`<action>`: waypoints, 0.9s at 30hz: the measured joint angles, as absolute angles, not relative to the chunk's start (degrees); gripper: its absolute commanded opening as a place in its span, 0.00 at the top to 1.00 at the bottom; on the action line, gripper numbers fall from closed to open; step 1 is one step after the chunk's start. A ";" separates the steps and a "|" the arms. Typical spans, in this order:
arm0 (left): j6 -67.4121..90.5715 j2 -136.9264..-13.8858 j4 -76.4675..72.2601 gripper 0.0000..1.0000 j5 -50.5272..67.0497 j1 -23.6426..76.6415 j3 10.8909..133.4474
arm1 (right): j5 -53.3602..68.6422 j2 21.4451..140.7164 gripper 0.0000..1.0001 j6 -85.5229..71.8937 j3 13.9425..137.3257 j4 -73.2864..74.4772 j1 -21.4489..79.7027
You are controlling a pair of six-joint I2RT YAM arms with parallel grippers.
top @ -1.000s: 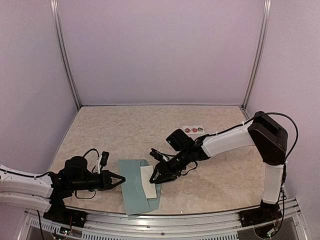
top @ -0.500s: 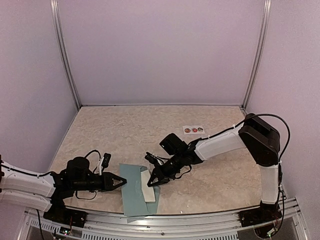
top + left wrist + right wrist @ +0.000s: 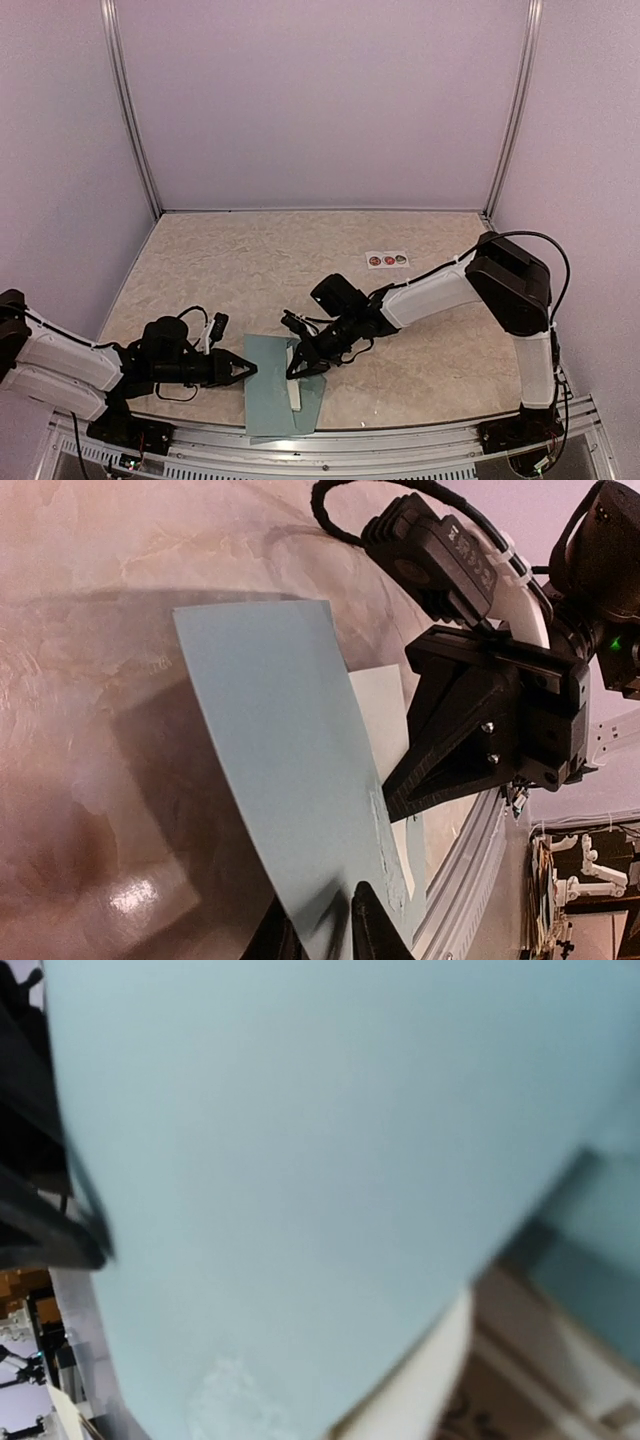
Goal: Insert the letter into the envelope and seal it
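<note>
Envelope [image 3: 280,740] of smooth teal paper over cream letter [image 3: 378,705]; right fingers [image 3: 440,750] pinched on envelope edge, left fingers [image 3: 372,930] slightly apart.

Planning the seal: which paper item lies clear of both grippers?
The white sticker strip, alone toward the far right; the teal envelope and the letter lie at the left gripper and right gripper.
</note>
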State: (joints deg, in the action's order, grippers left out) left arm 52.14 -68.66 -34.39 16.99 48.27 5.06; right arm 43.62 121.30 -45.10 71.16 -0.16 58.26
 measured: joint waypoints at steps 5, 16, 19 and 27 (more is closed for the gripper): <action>52.38 -70.59 -36.42 1.00 18.06 48.23 5.06 | 43.81 122.78 1.00 -45.56 72.47 -0.95 58.85; 52.23 -69.91 -35.86 1.00 17.98 48.18 5.08 | 36.93 118.26 0.66 -44.88 71.66 4.64 58.92; 52.21 -69.52 -35.73 1.00 17.98 48.18 5.08 | 34.52 116.42 0.70 -45.28 71.57 6.39 58.92; 51.96 -70.35 -35.57 0.95 18.06 48.18 5.13 | 32.67 117.58 0.73 -46.37 71.92 8.60 58.92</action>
State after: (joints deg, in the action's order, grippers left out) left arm 51.96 -70.35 -35.57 18.06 48.18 5.13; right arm 32.67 117.58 -46.37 71.92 8.60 58.92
